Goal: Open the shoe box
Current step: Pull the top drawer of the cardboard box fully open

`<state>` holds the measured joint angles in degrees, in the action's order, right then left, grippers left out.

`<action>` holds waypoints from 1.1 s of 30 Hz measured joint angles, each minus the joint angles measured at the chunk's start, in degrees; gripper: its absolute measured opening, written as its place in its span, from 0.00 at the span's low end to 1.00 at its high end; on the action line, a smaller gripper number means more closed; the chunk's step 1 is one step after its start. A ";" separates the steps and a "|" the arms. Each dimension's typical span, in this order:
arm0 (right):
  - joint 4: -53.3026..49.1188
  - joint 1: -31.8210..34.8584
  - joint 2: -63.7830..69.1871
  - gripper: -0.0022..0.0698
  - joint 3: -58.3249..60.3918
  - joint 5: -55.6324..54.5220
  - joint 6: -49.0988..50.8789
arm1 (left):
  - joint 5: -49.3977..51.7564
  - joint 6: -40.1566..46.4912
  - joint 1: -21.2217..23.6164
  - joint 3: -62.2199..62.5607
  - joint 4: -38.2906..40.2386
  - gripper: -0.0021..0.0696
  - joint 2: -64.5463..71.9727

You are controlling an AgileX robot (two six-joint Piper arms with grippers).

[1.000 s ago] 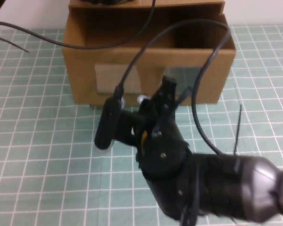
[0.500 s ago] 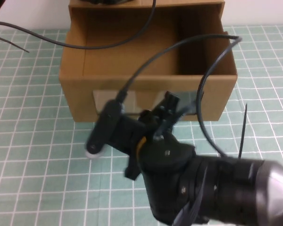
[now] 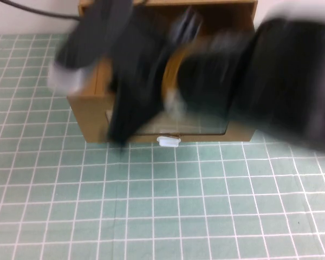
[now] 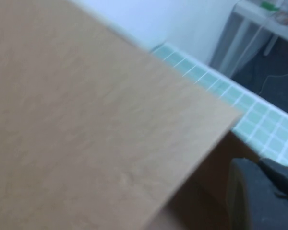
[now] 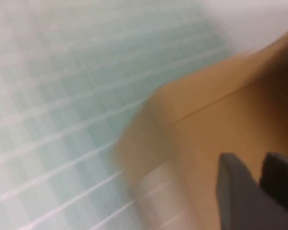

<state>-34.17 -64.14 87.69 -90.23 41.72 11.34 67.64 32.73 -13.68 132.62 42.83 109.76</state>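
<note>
The brown cardboard shoe box [image 3: 92,116] stands at the far middle of the table, a clear taped patch and a small white tab [image 3: 168,141] on its front wall. My right arm [image 3: 216,76] sweeps over the box as a dark blur and hides most of the inside. In the right wrist view my right gripper [image 5: 259,160] is beside the box's outer corner [image 5: 158,100], narrowly open with nothing between its fingers. The left wrist view is filled by a flat cardboard panel [image 4: 86,120]. My left gripper [image 4: 264,191] shows only as a dark shape under the panel's edge.
A green mat with a white grid [image 3: 162,206] covers the table in front of and beside the box. A white wall lies behind the box. Table legs and a dark floor [image 4: 259,52] show past the table's edge.
My right arm has risen from in front of the box and now passes over its top. The white tab on the front wall now shows clearly. The box sits slightly nearer.
</note>
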 joint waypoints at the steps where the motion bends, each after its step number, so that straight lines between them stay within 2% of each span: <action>1: -0.09 1.78 0.00 0.13 -1.87 -0.09 -0.13 | 0.75 -0.27 0.00 0.15 0.00 0.02 -1.19; 3: -0.09 6.49 0.87 0.06 -7.02 0.32 -0.21 | 2.36 -0.81 0.00 0.38 -0.10 0.02 -4.00; 8: 4.21 20.71 3.30 0.02 -16.01 4.61 -1.84 | 4.58 -4.78 0.00 0.59 -6.25 0.02 -9.36; 12: 17.98 34.61 2.07 0.02 -16.49 6.22 -7.83 | 5.08 -9.34 0.00 0.59 -13.55 0.02 -13.52; 17: 37.45 48.94 -4.55 0.01 -11.57 6.57 -20.67 | 5.20 -10.74 0.00 -2.17 -16.62 0.02 -20.73; 20: 41.77 55.21 -10.33 0.01 -6.05 5.61 -23.65 | 5.33 -11.09 0.00 -5.96 -19.45 0.02 -25.99; 23: 42.49 59.57 -17.98 0.01 1.16 1.98 -25.78 | 5.33 -11.20 0.00 -12.41 -21.69 0.02 -31.87; 26: 43.67 60.70 -25.90 0.01 9.50 -1.75 -28.68 | 3.26 -11.37 0.00 -22.66 -23.40 0.02 -39.06; 33: 54.79 61.05 -41.68 0.01 28.72 -7.97 -39.32 | -13.86 -13.56 0.00 -55.36 -26.51 0.02 -60.37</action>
<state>20.62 -3.09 46.01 -61.52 33.75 -27.97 53.78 19.17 -13.68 77.26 16.32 49.38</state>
